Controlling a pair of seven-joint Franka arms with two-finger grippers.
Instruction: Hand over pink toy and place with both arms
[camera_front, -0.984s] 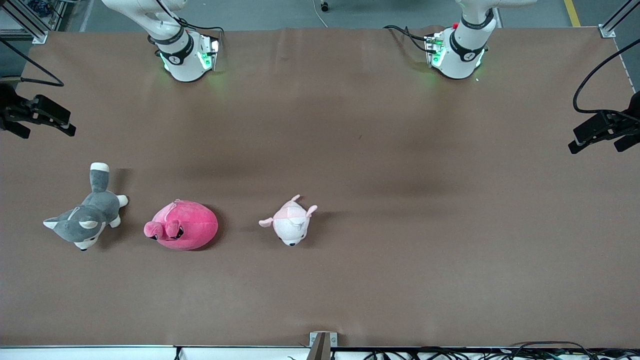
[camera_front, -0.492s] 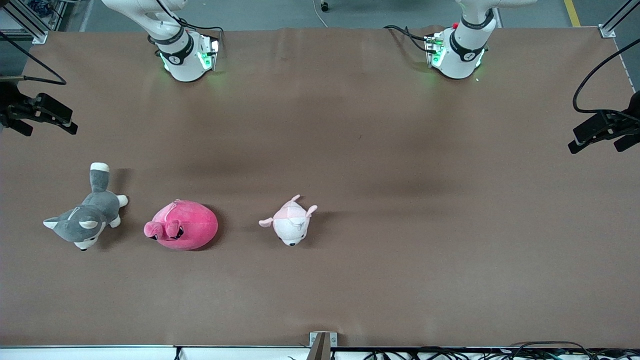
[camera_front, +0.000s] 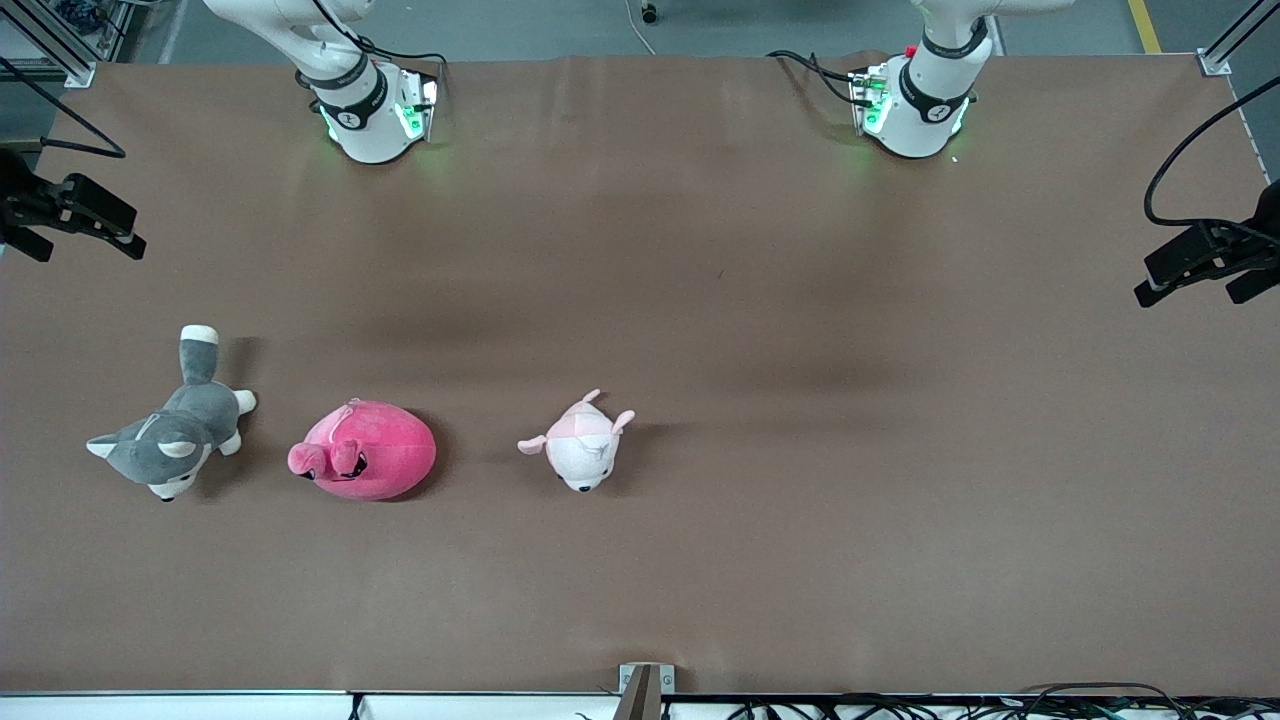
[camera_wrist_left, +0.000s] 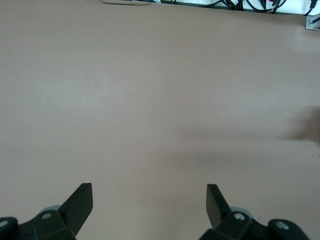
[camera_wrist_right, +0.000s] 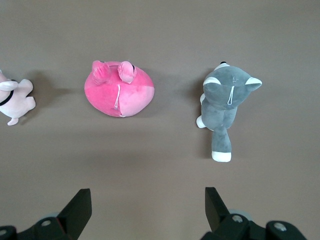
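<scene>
The right gripper (camera_front: 88, 248), fingers spread on nothing, has drifted toward twelve o'clock at the table's (camera_front: 700, 300) nine o'clock edge. The left gripper (camera_front: 1190, 297) waits, released, at three. The pink toy (camera_front: 372, 450) lies unmoved at eight o'clock, ungrasped.

Pink toy (camera_wrist_right: 122, 89), grey husky plush (camera_wrist_right: 226, 102) beside it, right end effector (camera_wrist_right: 147, 210) spread, seemingly aloft.

A brown table (camera_front: 760, 330) fills the frame. Grey floor (camera_front: 700, 25) shows along the top edge, with a yellow line (camera_front: 1143, 25) at upper right. Cables (camera_front: 900, 708) run along the bottom edge.
</scene>
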